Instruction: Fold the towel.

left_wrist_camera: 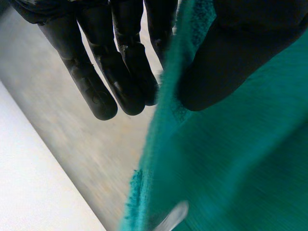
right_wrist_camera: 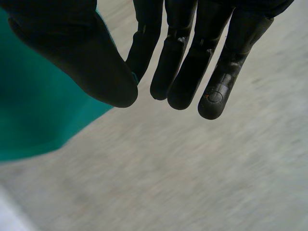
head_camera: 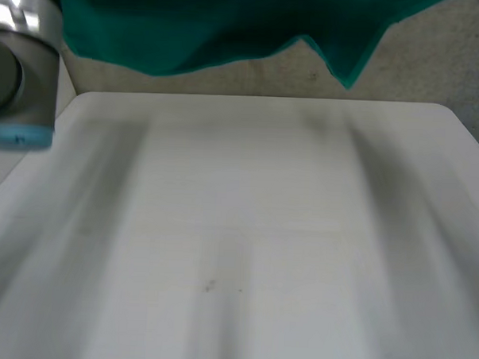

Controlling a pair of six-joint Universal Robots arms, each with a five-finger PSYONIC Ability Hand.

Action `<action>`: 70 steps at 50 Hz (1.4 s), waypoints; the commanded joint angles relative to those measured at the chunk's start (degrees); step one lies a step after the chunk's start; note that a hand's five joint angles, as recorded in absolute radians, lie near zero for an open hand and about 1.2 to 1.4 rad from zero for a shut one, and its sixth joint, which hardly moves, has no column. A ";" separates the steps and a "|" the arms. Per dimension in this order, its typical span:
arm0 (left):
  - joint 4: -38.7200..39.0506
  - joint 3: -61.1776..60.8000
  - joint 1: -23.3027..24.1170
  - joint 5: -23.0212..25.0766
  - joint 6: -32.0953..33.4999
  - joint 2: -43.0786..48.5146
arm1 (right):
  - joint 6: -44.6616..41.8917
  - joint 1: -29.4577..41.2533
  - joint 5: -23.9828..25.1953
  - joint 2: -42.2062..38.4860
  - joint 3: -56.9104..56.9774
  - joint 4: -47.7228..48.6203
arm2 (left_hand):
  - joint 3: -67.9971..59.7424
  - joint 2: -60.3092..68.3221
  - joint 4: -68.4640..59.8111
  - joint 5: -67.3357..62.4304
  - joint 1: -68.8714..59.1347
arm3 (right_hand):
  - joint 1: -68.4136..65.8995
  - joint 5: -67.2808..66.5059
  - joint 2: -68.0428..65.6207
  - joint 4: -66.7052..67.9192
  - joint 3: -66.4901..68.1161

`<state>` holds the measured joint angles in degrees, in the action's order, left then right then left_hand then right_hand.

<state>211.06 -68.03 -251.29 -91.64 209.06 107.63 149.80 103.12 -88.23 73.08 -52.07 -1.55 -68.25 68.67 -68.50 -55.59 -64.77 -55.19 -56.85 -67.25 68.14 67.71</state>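
The green towel (head_camera: 222,32) hangs in the air above the far edge of the white table (head_camera: 237,227), its lower edge dangling with a corner drooping at the right. In the left wrist view my left hand (left_wrist_camera: 120,62) pinches the towel's (left_wrist_camera: 231,163) edge between straight fingers and thumb. In the right wrist view my right hand (right_wrist_camera: 192,62) pinches the towel's (right_wrist_camera: 38,115) other edge between its thumb and fingers.
My left arm's grey joint with its light-blue cap (head_camera: 21,74) stands at the table's left side. Beyond the table's far edge stands a grey wall (head_camera: 435,69).
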 commanded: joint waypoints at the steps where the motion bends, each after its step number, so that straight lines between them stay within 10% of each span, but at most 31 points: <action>1: -1.44 -15.61 -2.09 0.32 -0.06 1.17 | -0.47 0.41 2.18 -0.48 -16.63 -0.21 | -11.75 11.33 -11.50 -14.41 -15.23 | -24.81 -13.15 -12.75 11.86 12.29; 11: 1.29 -27.33 -1.83 0.32 0.38 11.63 | -0.47 1.47 4.12 -12.69 -25.27 0.15 | -11.75 11.33 -11.50 -14.41 -15.23 | -24.81 -13.15 -12.75 11.86 12.29; 18: 0.85 -29.88 -1.83 0.32 0.73 15.15 | -0.64 0.85 4.03 -16.48 -27.64 0.15 | 27.71 -28.13 27.96 25.05 24.23 | -24.81 -13.15 -12.75 11.86 12.29; 26: 0.58 -30.76 -3.41 0.23 5.83 14.45 | -0.82 0.33 3.86 -11.82 -30.63 0.15 | 36.67 -37.09 36.92 34.01 33.19 | -24.81 -13.15 -12.75 11.86 12.29; 38: 0.67 -33.04 -7.72 -0.03 7.33 12.60 | -1.96 -2.49 4.12 -9.62 -34.94 0.59 | 31.29 -31.71 31.54 28.63 27.81 | -24.81 -13.15 -12.75 11.86 12.29; 45: 0.32 -33.39 -8.42 0.41 7.06 12.43 | -3.11 -2.93 4.03 -9.71 -35.29 0.76 | -10.70 10.28 -10.45 -13.36 -14.18 | -24.81 -13.15 -12.75 11.86 12.29; 70: -5.39 -37.53 -8.51 0.59 7.94 -0.05 | -2.84 -4.59 8.69 -9.62 -36.08 -2.84 | -11.75 11.33 -11.50 -14.41 -15.23 | -24.81 -13.15 -12.75 11.86 12.29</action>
<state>208.23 -105.89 -259.18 -91.08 216.57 107.41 147.39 100.11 -79.79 63.32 -87.86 -3.69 -68.25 68.51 -68.23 -54.84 -65.97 -55.19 -56.82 -67.25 68.39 67.71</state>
